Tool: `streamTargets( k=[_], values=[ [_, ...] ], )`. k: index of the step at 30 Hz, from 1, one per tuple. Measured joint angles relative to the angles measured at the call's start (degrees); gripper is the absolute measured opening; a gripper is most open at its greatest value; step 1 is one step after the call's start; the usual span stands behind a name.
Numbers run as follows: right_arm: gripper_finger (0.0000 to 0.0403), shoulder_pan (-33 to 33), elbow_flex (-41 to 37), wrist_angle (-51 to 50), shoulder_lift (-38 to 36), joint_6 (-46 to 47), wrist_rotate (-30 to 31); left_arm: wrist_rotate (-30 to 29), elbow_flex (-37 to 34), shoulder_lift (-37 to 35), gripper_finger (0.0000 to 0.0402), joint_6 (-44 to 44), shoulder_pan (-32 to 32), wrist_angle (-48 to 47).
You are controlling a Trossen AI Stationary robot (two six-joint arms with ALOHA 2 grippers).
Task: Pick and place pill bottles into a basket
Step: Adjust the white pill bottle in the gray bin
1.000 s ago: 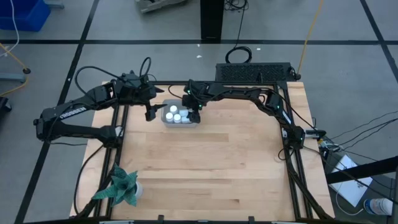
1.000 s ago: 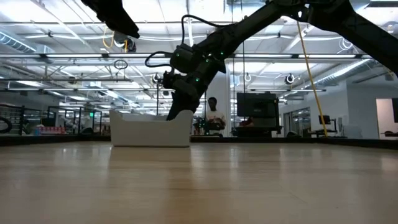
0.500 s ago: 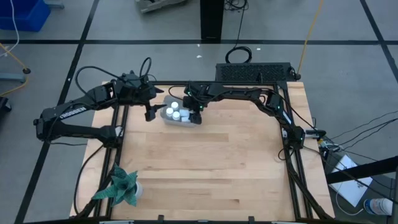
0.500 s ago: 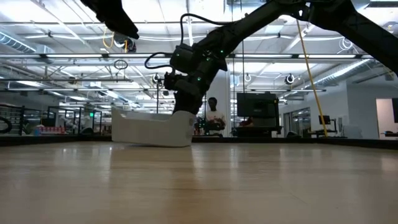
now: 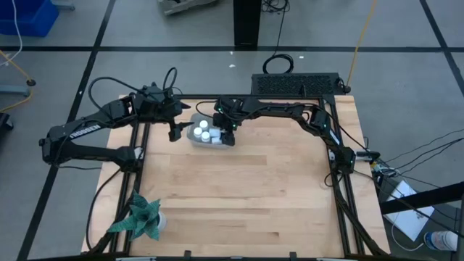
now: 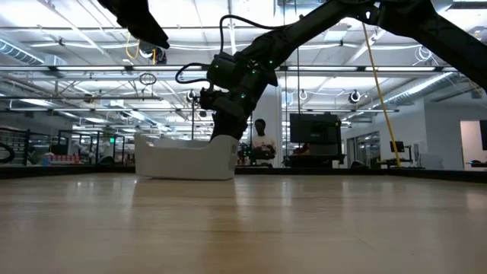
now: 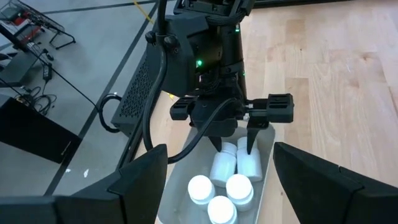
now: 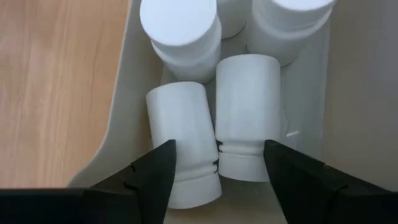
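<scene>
The pale basket (image 5: 210,145) sits on the wood at the far middle of the table. It holds several white pill bottles (image 5: 203,130). Some stand upright (image 8: 180,25), and two lie side by side (image 8: 183,137) at the basket's right end. My right gripper (image 8: 216,155) reaches down into that end. It is open, with one finger at the outer side of each lying bottle. My left gripper (image 5: 174,130) hovers open above the basket's left end and holds nothing. My right gripper comes from above, slanting down into the basket's right end (image 7: 266,180). Its fingers (image 8: 158,168) lie along the two lying bottles, near their cap ends (image 8: 249,155). I cannot tell whether they touch the bottles or the basket.
A green star-shaped object (image 5: 141,217) stands near the front left corner. Black frame rails (image 5: 341,174) run along the table's sides, and a dark box (image 5: 293,83) sits at the far edge. Bare wood fills the middle and near part. A person (image 6: 262,141) stands far behind.
The basket has swung a little on the table. Its left end has moved toward the far edge, while the end under my right gripper has stayed about where it was. In the low view it sits slightly askew now.
</scene>
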Motion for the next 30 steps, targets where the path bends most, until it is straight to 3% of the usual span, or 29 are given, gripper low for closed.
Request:
streamTargets(
  k=[7, 11, 14, 20, 23, 30],
  values=[
    [0.0147, -0.02, -0.02, -0.04, 0.06, -0.69, -0.04, 0.0, 0.0, 0.0, 0.0294, 0.44, 0.0, 0.0],
    [0.0126, -0.02, -0.07, -0.55, 0.07, -1.99, -0.04, -0.02, 0.0, 0.0, 0.0294, 0.44, 0.0, 0.0],
    [0.0144, -0.02, -0.07, -0.72, 0.07, -2.4, -0.09, -0.01, 0.0, -0.01, 0.0294, 0.44, 0.0, 0.0],
    [0.0217, 0.0, -0.07, -0.25, 0.11, -1.41, 0.23, -0.01, 0.0, -0.01, 0.0294, 0.44, 0.0, -0.02],
    [0.0242, 0.13, -0.11, -0.65, 0.24, -1.49, 2.95, 0.0, 0.0, -0.01, 0.0294, 0.4, 0.0, -0.02],
    [0.0251, 0.94, -0.2, -0.12, 0.39, -1.48, 4.48, 0.0, 0.0, 0.0, 0.0294, 0.38, 0.0, -0.04]
  ],
)
